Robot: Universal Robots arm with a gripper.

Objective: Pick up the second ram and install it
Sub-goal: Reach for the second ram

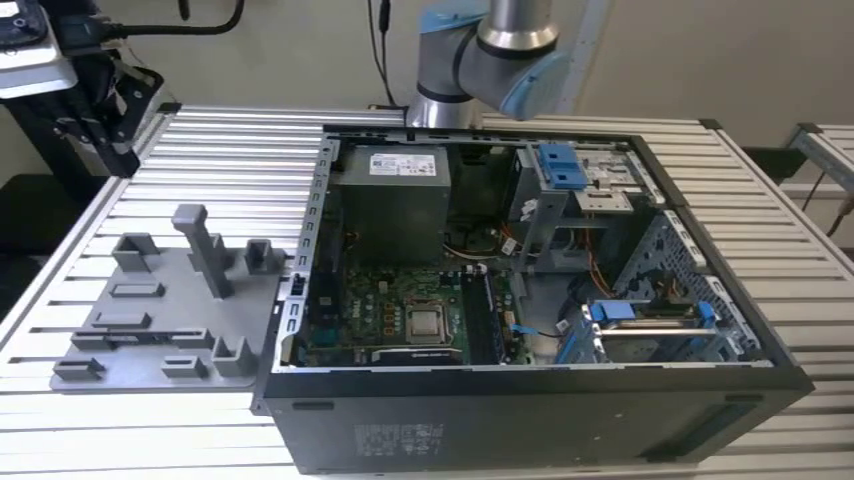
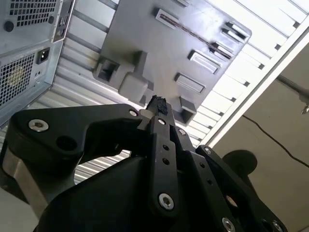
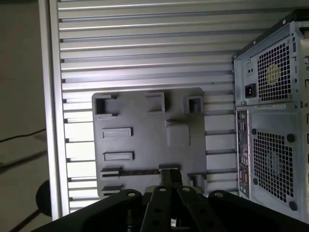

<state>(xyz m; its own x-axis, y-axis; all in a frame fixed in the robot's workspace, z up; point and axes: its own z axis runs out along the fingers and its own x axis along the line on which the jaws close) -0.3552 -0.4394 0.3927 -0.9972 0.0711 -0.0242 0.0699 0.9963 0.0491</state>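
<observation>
Ribbed bare aluminium for the bench, smooth, with a soft sheen along the slats. Matt grey plastic for the tray at the exterior view's left, faintly rough-looking. Dark painted sheet metal, matt, on the outside of the computer case; dull bare steel inside; perforated grey metal on its rear panel in the first wrist view. Green lacquered circuit board with a bright metal processor lid. Glossy blue plastic clips. Brushed silver metal and pale blue plastic caps on the arm. Smooth matt black gripper, studded with shiny steel screws.
</observation>
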